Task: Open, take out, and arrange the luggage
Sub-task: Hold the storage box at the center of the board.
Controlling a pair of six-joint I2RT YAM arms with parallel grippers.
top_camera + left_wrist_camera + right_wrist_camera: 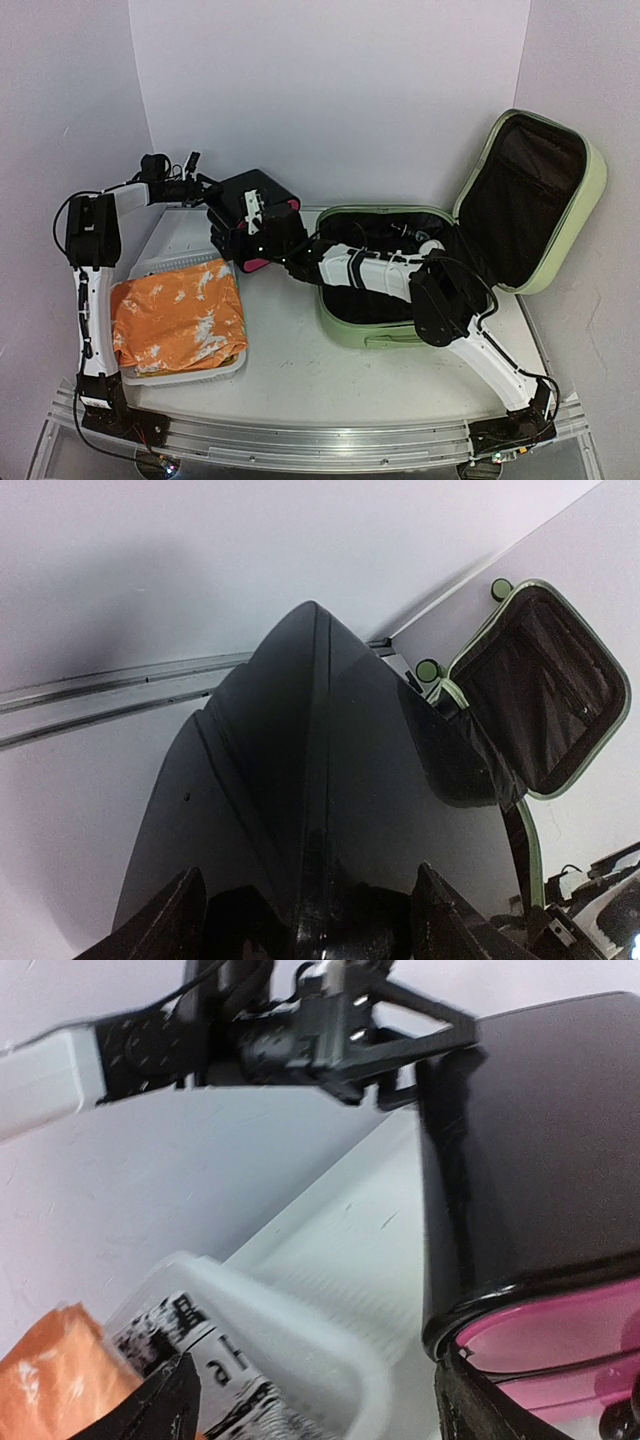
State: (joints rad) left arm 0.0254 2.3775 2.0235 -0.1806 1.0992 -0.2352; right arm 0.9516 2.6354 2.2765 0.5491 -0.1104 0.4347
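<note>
The luggage [365,325], a light-green suitcase, lies open at the right with its lid [592,185] leaning on the side wall; that lid [545,695] shows its black lining. A black drawer box [262,195] with pink fronts stands tilted left of it. My left gripper [212,200] meets the box from the left. Its jaws [310,872] stand wide astride one edge of the box [300,780]; whether they press on it is unclear. My right gripper [315,1360] is open, with one finger beside the pink front [560,1330] and the other over the basket.
A white basket [190,375] at the front left holds an orange bag [175,315] and a printed packet [190,1330]. White walls close in the back and both sides. The right arm [380,270] reaches across the suitcase's open base.
</note>
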